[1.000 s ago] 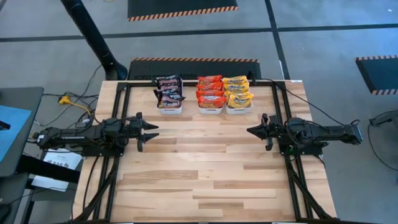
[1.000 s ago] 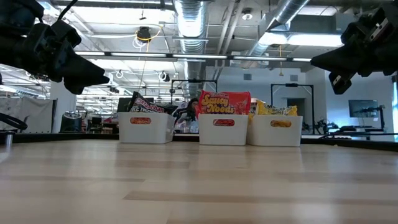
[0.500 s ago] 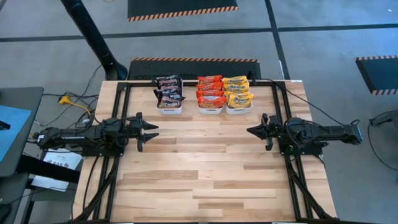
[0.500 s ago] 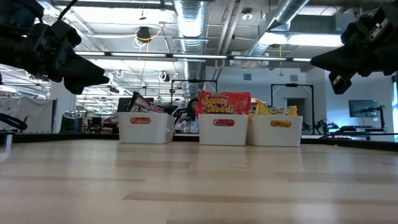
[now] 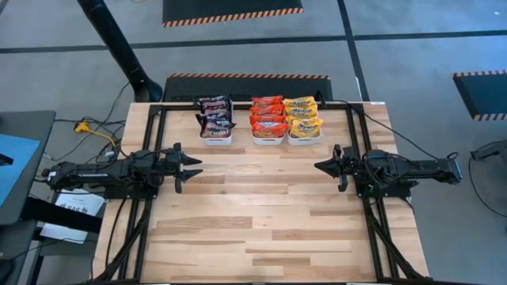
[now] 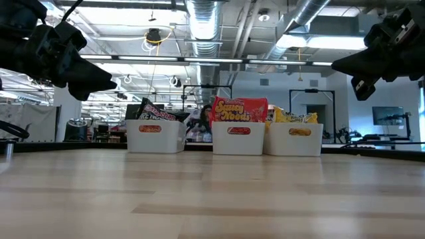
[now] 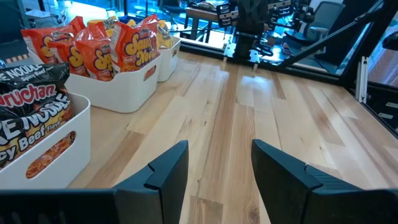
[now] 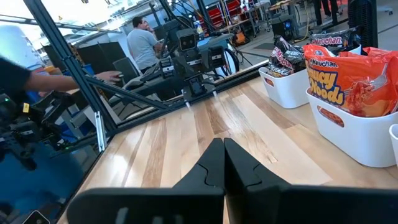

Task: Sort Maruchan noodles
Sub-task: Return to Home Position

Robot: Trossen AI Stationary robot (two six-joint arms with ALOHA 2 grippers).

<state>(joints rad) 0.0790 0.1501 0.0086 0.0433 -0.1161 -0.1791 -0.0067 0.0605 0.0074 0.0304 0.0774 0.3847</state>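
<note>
Maruchan noodles (image 5: 260, 117) are sitting sorted in three white bins (image 5: 216, 142) at the counter's (image 5: 261, 222) far edge: black left, red middle, yellow right. Both arms are lying low and level at the counter's sides, pointing inward, with the bins lying beyond the gap between them. Left pincer (image 5: 192, 168) is spread and right pincer (image 5: 318, 166) is pressed together, both carrying nothing. I'm judging the sort done, only parking left.

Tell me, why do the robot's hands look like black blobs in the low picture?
Low view: bright ceiling lights glow behind the left gripper and right gripper, so both show as dark shapes, and the table has a pale shine. High view: the light is even, so both grippers show plainly there.
</note>
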